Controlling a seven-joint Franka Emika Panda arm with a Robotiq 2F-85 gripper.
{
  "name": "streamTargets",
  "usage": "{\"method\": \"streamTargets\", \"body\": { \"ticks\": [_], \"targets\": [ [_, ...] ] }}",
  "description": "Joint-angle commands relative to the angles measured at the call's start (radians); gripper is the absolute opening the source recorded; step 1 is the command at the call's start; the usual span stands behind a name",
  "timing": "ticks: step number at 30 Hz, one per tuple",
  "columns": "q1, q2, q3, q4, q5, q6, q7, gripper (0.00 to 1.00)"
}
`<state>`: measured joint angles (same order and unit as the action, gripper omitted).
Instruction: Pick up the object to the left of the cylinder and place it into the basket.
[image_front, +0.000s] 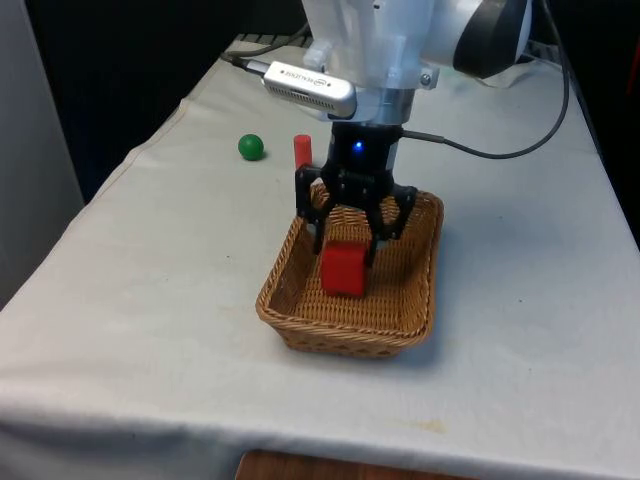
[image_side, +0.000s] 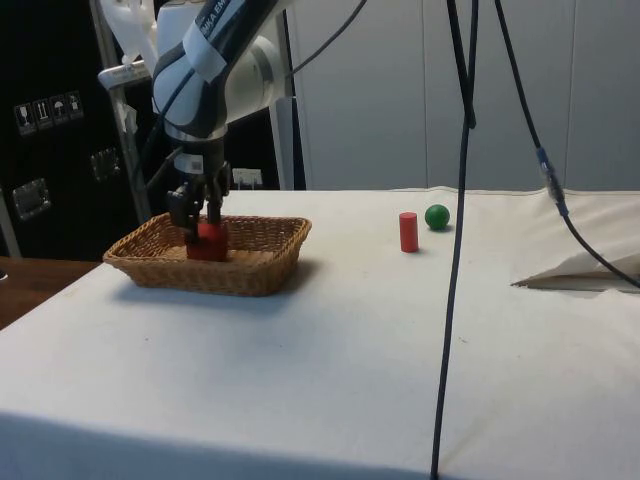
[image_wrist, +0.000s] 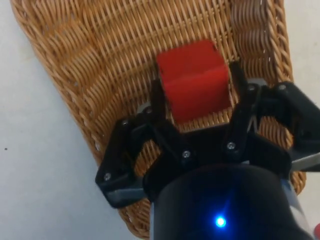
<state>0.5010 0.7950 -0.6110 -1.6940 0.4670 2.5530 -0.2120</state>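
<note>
A red cube (image_front: 343, 270) sits low inside the wicker basket (image_front: 345, 338), between the fingers of my gripper (image_front: 346, 243). In the wrist view both black fingers (image_wrist: 159, 97) press against the sides of the cube (image_wrist: 195, 80), so the gripper is shut on it. From the side, the gripper (image_side: 203, 222) reaches down into the basket (image_side: 250, 272) with the cube (image_side: 209, 241) near the basket floor. A red cylinder (image_front: 302, 150) stands upright on the cloth beyond the basket. A green ball (image_front: 250, 147) lies to the front view's left of it.
In the side view the cylinder (image_side: 407, 231) and the ball (image_side: 437, 216) are well apart from the basket. A black cable (image_side: 455, 250) hangs in front of that view. A fold of cloth (image_side: 580, 272) lies near the table's edge.
</note>
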Motion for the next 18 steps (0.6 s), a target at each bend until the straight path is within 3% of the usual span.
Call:
{"method": "streamTargets", "body": {
  "ticks": [1, 7, 8, 16, 18],
  "targets": [
    [-0.001, 0.002, 0.000, 0.004, 0.001, -0.001, 0.002, 0.32],
    [-0.001, 0.003, 0.000, 0.004, 0.001, -0.001, 0.003, 0.93],
    [0.000, 0.003, 0.000, 0.004, 0.001, -0.001, 0.003, 0.99],
    [0.000, 0.002, -0.001, 0.005, 0.000, -0.002, 0.003, 1.00],
    [0.007, -0.017, -0.012, 0.003, -0.006, -0.016, 0.002, 1.00]
  ]
}}
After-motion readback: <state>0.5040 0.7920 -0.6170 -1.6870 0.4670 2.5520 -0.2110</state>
